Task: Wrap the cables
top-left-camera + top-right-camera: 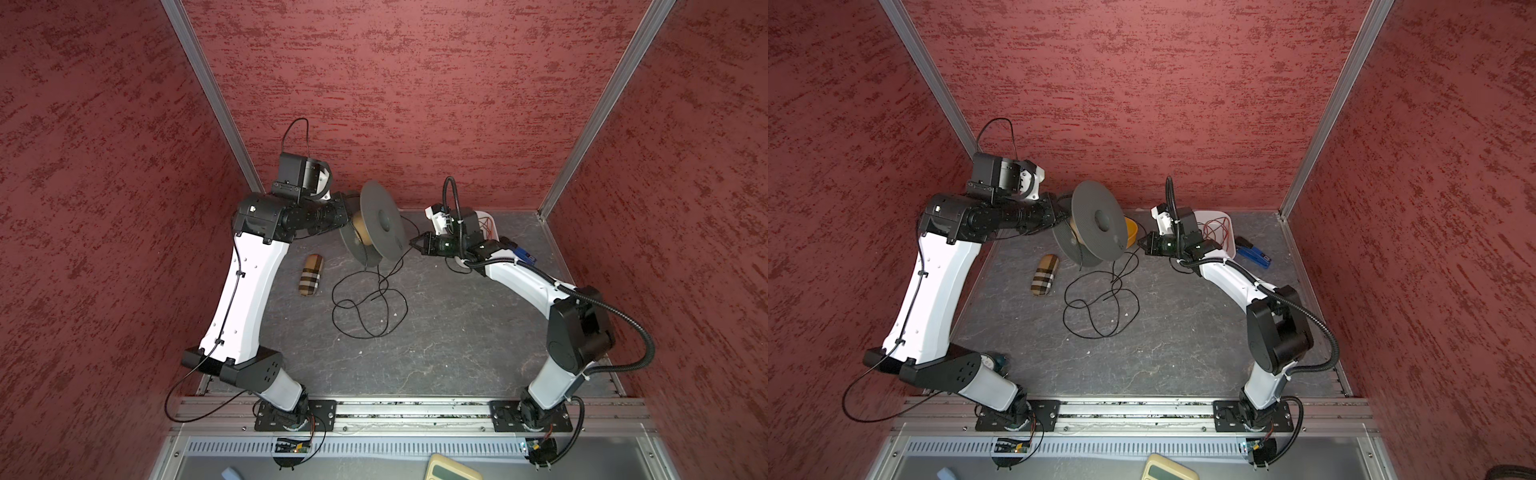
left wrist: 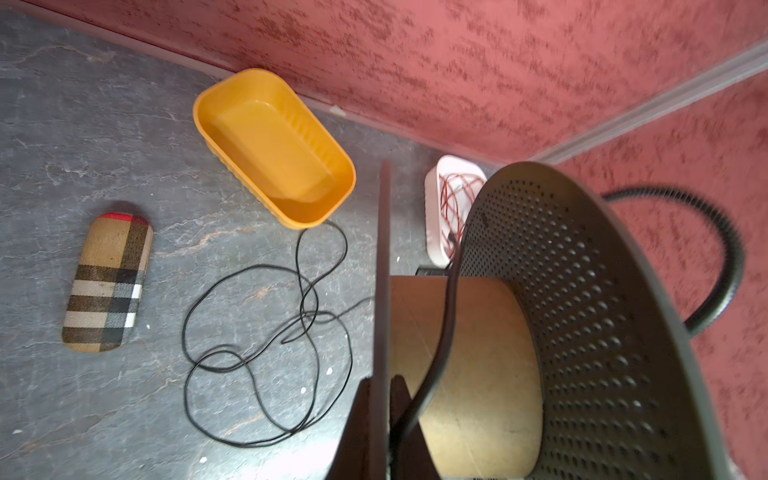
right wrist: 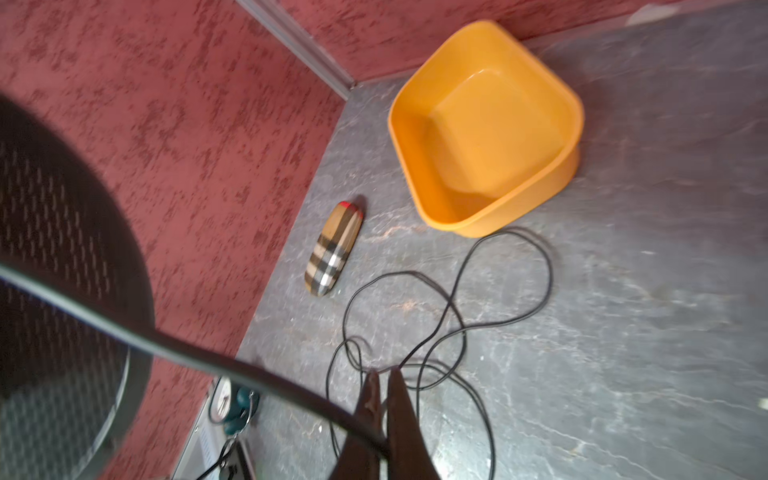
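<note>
1. Left wrist view: the left gripper point(image 2: 383, 399) has its fingers pressed onto the thin edge of one flange of the spool point(image 2: 582, 311). It holds the spool on edge in the air near the back edge of the tabletop point(image 1: 457, 340).
2. Right wrist view: the right gripper point(image 3: 384, 382) has its fingers pressed together on the cable point(image 3: 137, 332), just beside the spool's other flange.
3. One strand of cable runs over the cardboard core point(image 2: 469, 353). Most of it lies in loose loops mid-tabletop, beside the case point(image 1: 311, 275) and in front of the tub point(image 2: 270, 141).
4. Step in hand, as I judge it: winding has barely begun, with one arm steadying the spool and the other feeding cable.
5. The next move calls for letting go of the pinched strand and taking hold of the cable again. It should be kept taut enough not to slip off, and the floor loops must pay out without knotting.
6. Hard to make out:
   - In both top views the spool hides the left gripper's fingers.
   - The frames do not show how the cable's end is fixed to the core.

   - The right wrist view is blurred close in, so the exact pinch point is unclear.
   - The right arm partly covers the tray point(image 1: 1219, 220) of red wires at the back right corner.
</note>
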`<state>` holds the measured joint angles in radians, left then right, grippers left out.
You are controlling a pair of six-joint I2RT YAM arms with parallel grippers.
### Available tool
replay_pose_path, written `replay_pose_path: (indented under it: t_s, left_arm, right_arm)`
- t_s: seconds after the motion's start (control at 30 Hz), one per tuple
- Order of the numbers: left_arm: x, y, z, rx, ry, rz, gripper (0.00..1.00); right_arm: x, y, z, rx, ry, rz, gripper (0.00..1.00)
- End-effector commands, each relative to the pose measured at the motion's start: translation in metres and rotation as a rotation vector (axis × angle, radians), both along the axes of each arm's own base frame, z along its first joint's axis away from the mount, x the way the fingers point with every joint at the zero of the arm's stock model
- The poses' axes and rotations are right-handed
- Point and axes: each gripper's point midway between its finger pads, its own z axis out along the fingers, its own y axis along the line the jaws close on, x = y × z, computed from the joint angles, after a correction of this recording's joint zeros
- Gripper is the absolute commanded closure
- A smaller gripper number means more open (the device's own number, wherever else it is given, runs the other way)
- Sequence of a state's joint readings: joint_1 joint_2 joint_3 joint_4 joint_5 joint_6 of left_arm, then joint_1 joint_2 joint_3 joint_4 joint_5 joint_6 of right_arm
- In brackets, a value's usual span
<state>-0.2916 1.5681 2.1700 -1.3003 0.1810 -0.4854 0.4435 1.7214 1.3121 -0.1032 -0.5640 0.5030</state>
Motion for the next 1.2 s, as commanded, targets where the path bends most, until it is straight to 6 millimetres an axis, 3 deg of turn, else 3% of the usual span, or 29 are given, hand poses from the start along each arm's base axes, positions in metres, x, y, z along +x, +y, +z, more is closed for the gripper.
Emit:
replay_pose_path:
  t_s: [0.0, 0.1, 0.23, 0.37, 0.5, 0.83, 1.17]
  left_arm:
    - [0.004, 0.002, 0.055, -0.152, -0.167, 0.065, 1.0]
    - [0.009, 0.003, 0.064, -0.189, -0.199, 0.098, 1.0]
    - [0.01, 0.007, 0.075, -0.212, -0.233, 0.128, 1.0]
    - [0.011, 0.016, 0.077, -0.197, -0.251, 0.177, 1.0]
    - [0.014, 0.021, 0.075, -0.194, -0.261, 0.211, 1.0]
    - [0.019, 0.033, 0.065, -0.19, -0.232, 0.29, 1.0]
    - [0.019, 0.046, 0.058, -0.234, -0.192, 0.354, 1.0]
  right_arm:
    - [-0.016, 0.008, 0.024, 0.096, -0.069, 0.09, 0.91]
    - [-0.028, 0.012, 0.021, 0.118, -0.079, 0.142, 0.7]
    - [-0.033, 0.01, 0.021, 0.115, -0.114, 0.139, 0.32]
    - [-0.034, 0.01, 0.022, 0.128, -0.144, 0.123, 0.18]
    - [-0.036, 0.017, 0.021, 0.106, -0.214, 0.106, 0.12]
    - [-0.05, 0.047, 0.015, 0.118, -0.322, 0.111, 0.08]
    - [-0.039, 0.077, -0.006, 0.116, -0.389, 0.034, 0.08]
